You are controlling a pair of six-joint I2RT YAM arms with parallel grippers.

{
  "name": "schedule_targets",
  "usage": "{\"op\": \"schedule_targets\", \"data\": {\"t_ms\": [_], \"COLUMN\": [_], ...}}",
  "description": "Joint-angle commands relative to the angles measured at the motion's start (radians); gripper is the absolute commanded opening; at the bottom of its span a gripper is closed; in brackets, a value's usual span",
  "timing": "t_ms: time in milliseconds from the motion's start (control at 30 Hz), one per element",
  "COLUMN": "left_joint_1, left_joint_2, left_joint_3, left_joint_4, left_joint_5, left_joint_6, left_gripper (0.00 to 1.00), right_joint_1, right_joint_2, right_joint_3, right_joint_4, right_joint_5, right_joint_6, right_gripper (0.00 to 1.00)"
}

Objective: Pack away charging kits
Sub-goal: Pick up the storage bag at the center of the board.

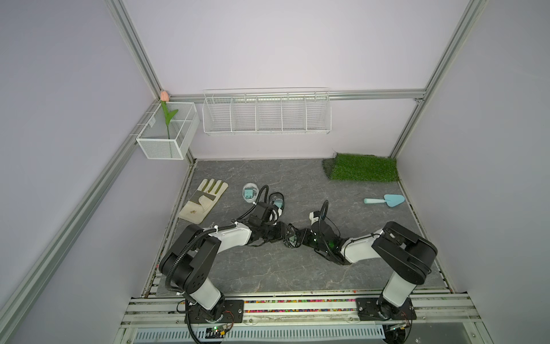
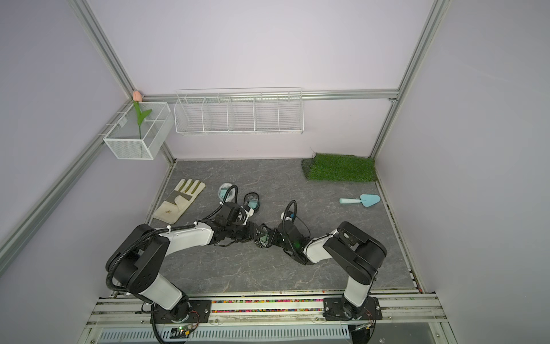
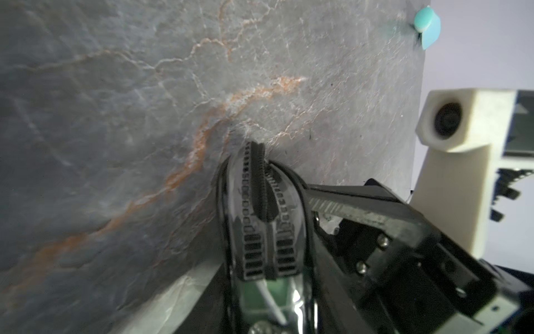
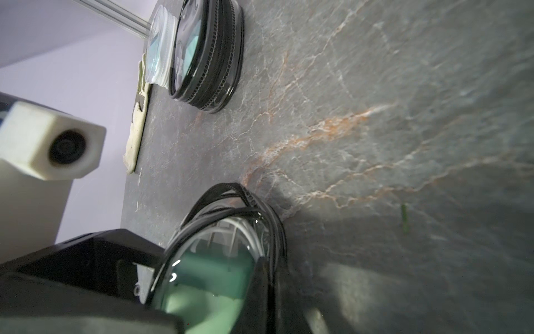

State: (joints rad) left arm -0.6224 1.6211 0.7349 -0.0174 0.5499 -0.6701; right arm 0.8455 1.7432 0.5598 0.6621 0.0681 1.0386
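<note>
Both grippers meet mid-table at a round black-rimmed case (image 1: 293, 238) stood on its edge. Through its clear face I see a teal charger block (image 4: 208, 277) and a coiled white cable (image 4: 245, 231). My right gripper (image 4: 268, 289) is shut on the case's zipped rim. The case fills the gap between the jaws of my left gripper (image 3: 265, 303), from the opposite side. The zipper (image 3: 260, 202) runs over the case's edge. Further back lie a black-rimmed case (image 1: 276, 201) and a white-rimmed case (image 1: 249, 192), each showing a teal block.
A work glove (image 1: 204, 201) lies at the left and a light-blue trowel (image 1: 385, 200) at the right. A grass mat (image 1: 363, 167) fills the back right corner. A wire rack (image 1: 266, 111) and a mesh basket (image 1: 168, 131) with a tulip hang on the walls.
</note>
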Motion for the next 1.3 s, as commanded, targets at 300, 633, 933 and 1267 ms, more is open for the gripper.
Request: {"op": "schedule_targets", "data": {"t_ms": [300, 633, 933, 1267], "left_joint_1": [-0.014, -0.015, -0.015, -0.024], "left_joint_2": [0.052, 0.066, 0.036, -0.359], "left_joint_3": [0.052, 0.071, 0.089, 0.102], "left_joint_4": [0.015, -0.012, 0.011, 0.052], "left_joint_5": [0.058, 0.045, 0.018, -0.225], "left_joint_6": [0.016, 0.032, -0.002, 0.003], "left_gripper": [0.54, 0.33, 0.18, 0.13], "right_joint_1": [0.044, 0.056, 0.071, 0.201], "right_joint_2": [-0.012, -0.034, -0.153, -0.678], "right_joint_3": [0.058, 0.068, 0.069, 0.056], "right_joint_4": [-0.152, -0.194, -0.276, -0.503], "right_joint_5": [0.045, 0.079, 0.129, 0.363], "right_joint_6": [-0.049, -0.064, -0.147, -0.423], "right_gripper": [0.06, 0.06, 0.29, 0.80]}}
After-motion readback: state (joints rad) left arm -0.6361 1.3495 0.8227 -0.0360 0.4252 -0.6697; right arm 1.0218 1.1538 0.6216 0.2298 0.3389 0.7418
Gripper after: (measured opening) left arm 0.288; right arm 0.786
